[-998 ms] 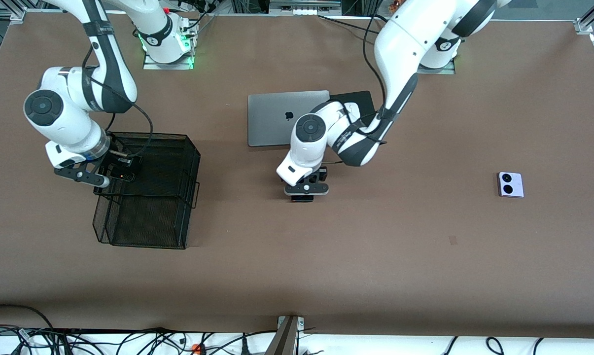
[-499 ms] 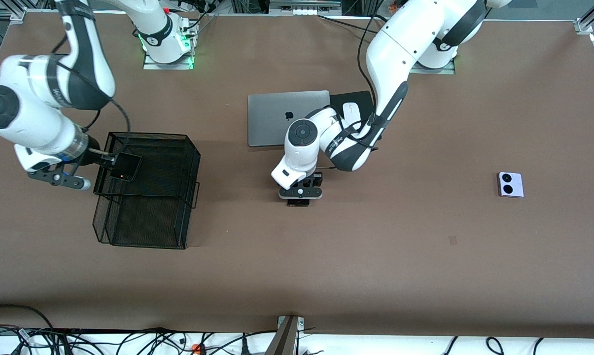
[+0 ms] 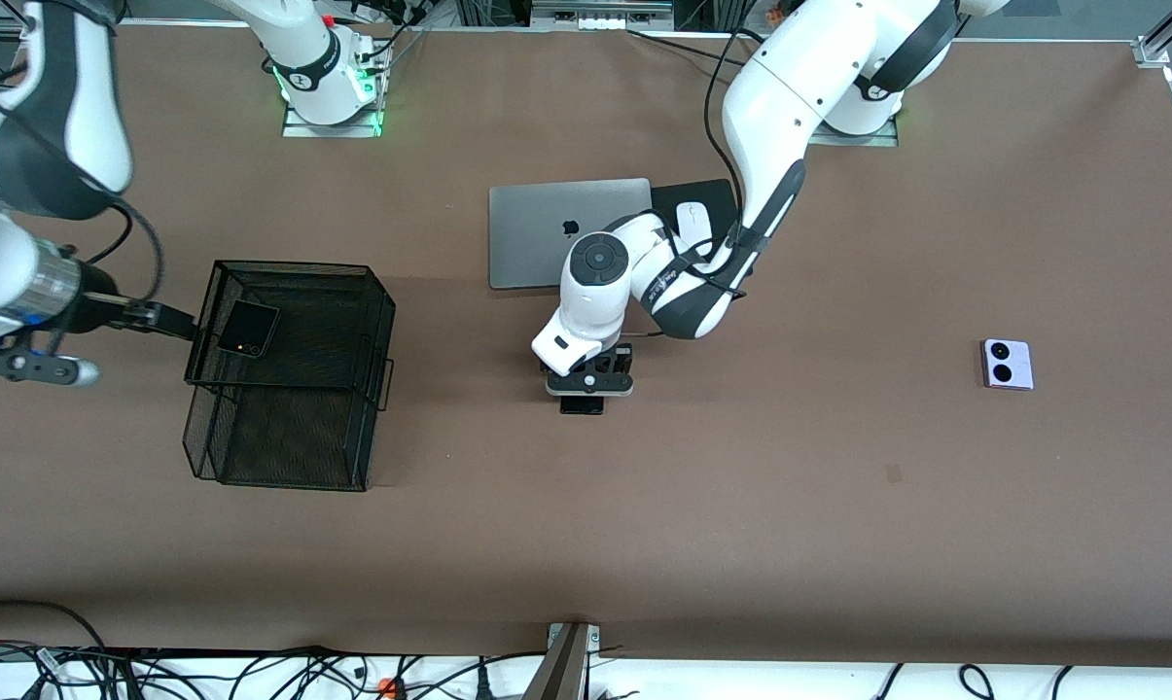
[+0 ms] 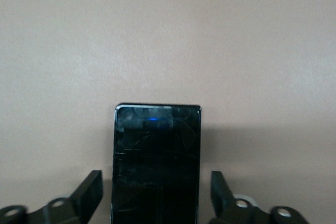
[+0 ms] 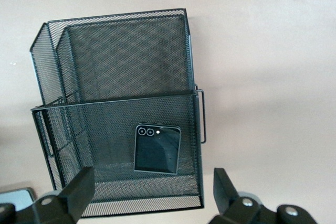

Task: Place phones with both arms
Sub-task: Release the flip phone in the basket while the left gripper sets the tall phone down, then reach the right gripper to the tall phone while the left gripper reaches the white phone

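Note:
The long black slab phone [image 3: 583,406] [image 4: 157,140] lies flat on the brown table, nearer the front camera than the laptop. My left gripper [image 3: 586,387] [image 4: 156,177] is down over it, open, one finger on each side with a gap to the phone's edges. The small black flip phone [image 3: 248,329] [image 5: 157,149] lies in the black mesh basket [image 3: 294,437] [image 5: 121,56]. My right gripper [image 3: 158,319] [image 5: 152,174] is in the air at the basket's rim toward the right arm's end, open and holding nothing. The lavender-white flip phone [image 3: 1007,364] lies alone toward the left arm's end.
A closed grey laptop [image 3: 537,233] lies at mid-table, with a white mouse [image 3: 692,219] on a black pad [image 3: 717,192] beside it; the left arm's elbow hangs over them. Cables run along the table edge nearest the front camera.
The right arm has drawn back from the basket toward its own end of the table, leaving the black flip phone inside. The left gripper has opened round the slab phone.

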